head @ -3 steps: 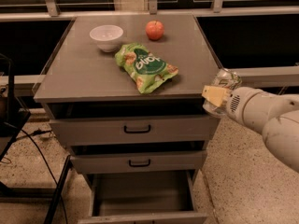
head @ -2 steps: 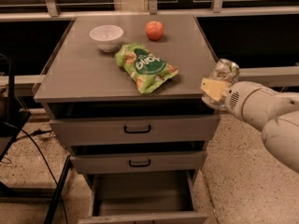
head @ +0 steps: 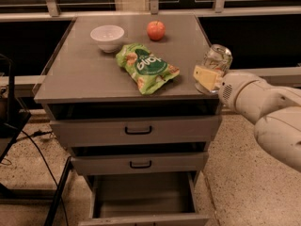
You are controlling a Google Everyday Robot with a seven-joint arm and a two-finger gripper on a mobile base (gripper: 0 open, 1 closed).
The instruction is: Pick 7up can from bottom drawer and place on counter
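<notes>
My gripper [head: 210, 73] is shut on the 7up can [head: 218, 59], a silvery can held tilted at the right front edge of the counter [head: 89, 74]. One yellowish finger [head: 205, 78] shows on the can's near side. The white arm reaches in from the lower right. The can is just above the counter surface; I cannot tell if it touches. The bottom drawer [head: 141, 194] is pulled open below and shows an empty grey tray.
A green snack bag [head: 146, 67] lies mid-counter, a white bowl [head: 107, 36] and a red apple [head: 155, 30] stand at the back. Two upper drawers with black handles [head: 138, 130] are closed. A black stand and cables [head: 28, 140] are on the left floor.
The gripper with the can has risen and moved slightly left, from beside the cabinet's right front corner to over the counter's right edge.
</notes>
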